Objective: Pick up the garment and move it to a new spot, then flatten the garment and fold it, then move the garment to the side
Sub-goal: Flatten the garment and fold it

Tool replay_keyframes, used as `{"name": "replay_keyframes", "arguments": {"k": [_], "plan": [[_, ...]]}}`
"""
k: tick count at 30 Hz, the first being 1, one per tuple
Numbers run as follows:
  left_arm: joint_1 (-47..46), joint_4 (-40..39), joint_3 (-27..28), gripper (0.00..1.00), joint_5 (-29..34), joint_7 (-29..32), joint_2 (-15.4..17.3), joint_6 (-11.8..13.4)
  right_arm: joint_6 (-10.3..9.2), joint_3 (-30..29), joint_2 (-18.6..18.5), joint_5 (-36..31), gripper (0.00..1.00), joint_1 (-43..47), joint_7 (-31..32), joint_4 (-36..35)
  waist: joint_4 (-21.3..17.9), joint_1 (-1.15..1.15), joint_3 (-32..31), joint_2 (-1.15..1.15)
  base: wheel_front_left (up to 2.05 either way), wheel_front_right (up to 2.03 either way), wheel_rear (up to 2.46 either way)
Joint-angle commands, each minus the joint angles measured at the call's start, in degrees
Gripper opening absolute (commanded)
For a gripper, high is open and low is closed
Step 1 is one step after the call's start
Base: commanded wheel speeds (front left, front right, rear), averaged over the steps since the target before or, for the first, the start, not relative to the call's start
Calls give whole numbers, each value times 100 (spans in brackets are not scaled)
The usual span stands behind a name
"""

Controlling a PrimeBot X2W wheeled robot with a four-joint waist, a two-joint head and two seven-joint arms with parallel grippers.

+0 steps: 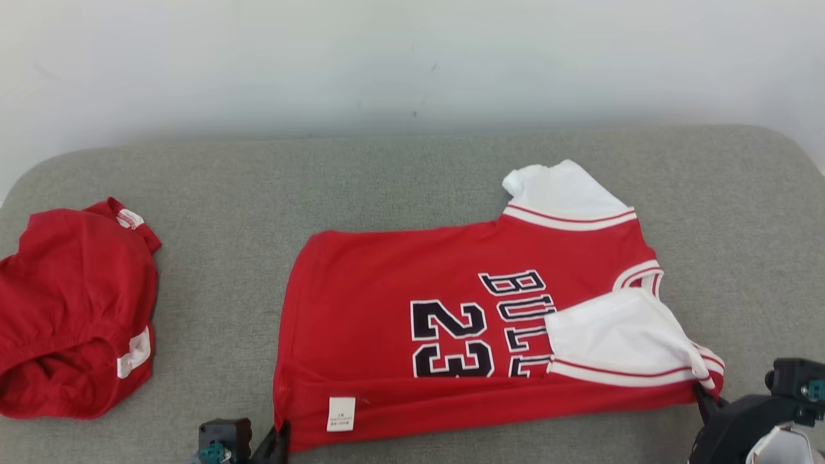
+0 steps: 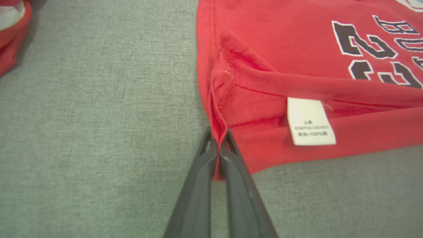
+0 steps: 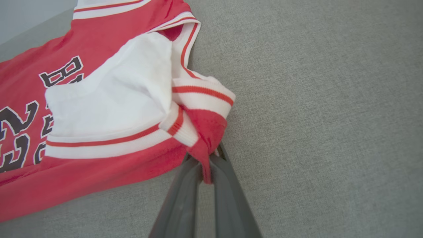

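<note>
So the robot's working at the grey cushion [image 1: 412, 174], and the red Bulls jersey [image 1: 387, 290] is lying sideways on it, right of the middle, close to the near edge. The left gripper [image 2: 218, 135] is pressing together on the hem corner, with red cloth bunching between the fingers, near the white care label [image 2: 310, 120]. The right gripper [image 3: 205, 153] is pinching the shoulder corner below the white sleeve [image 3: 109, 89], which is lying folded in over the lettering. Looks to me like the fold step is underway. I'm guessing the next move is calling for both grippers opening together and letting go of that near edge. Another red garment [image 1: 71, 303] is sitting well off to the left.
</note>
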Motion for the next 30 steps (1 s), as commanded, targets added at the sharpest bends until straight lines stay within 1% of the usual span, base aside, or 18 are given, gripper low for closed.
{"name": "replay_keyframes", "arguments": {"k": [1, 5, 9, 10, 11, 12, 17, 19, 22, 25, 30], "plan": [[192, -125, 2, 0, -22, 49, 106, 83, -15, -71, 14, 42, 0, 205, 37, -121, 1, 1, -137, 0, 0, 0, 0], [384, -366, -24, 0, -44, 151, 169, 170, -15, -61, 81, 55, 0, 485, 93, -294, -20, 1, -156, 0, 0, 0, 0], [495, -460, -54, 0, -75, 227, 199, 212, -15, -30, 104, 117, 0, 625, 75, -307, -38, 1, -156, 0, 0, 0, 0], [532, -476, -55, 11, -86, 245, 201, 225, -15, -15, 110, 117, 0, 662, 62, -289, -48, 1, -157, 0, 0, 0, 0], [558, -489, -56, 45, -84, 249, 208, 247, -15, 6, 112, 144, 40, 688, 41, -256, -56, 1, -157, 0, 0, 0, 0], [567, -501, -46, 100, -87, 236, 218, 264, -15, 25, 114, 163, 100, 713, 19, -218, -64, 1, -159, 0, 0, 0, 0], [659, -566, -1, 100, -127, 205, 239, 350, -15, 101, 117, 213, 100, 705, -54, -89, -89, 1, -189, 0, 0, 0, 0], [667, -659, 49, 100, -158, 226, 275, 407, -14, 86, 118, 164, 100, 647, -39, -115, -91, 1, -202, 0, 0, 0, 0], [631, -813, 137, 100, -210, 270, 381, 425, -15, 80, 118, 60, 100, 495, 51, -245, -102, 1, -172, 0, 0, 0, 0], [391, -1012, 220, 100, -228, 400, 495, 444, -14, 105, 111, -41, 100, 222, 274, -464, -102, 1, -78, 0, 0, 0, 0], [-309, -1191, 353, 100, -263, 835, 675, 401, -14, 353, -220, -78, 100, -583, 939, -647, -135, 1, 234, 0, 0, 0, 0]]}}
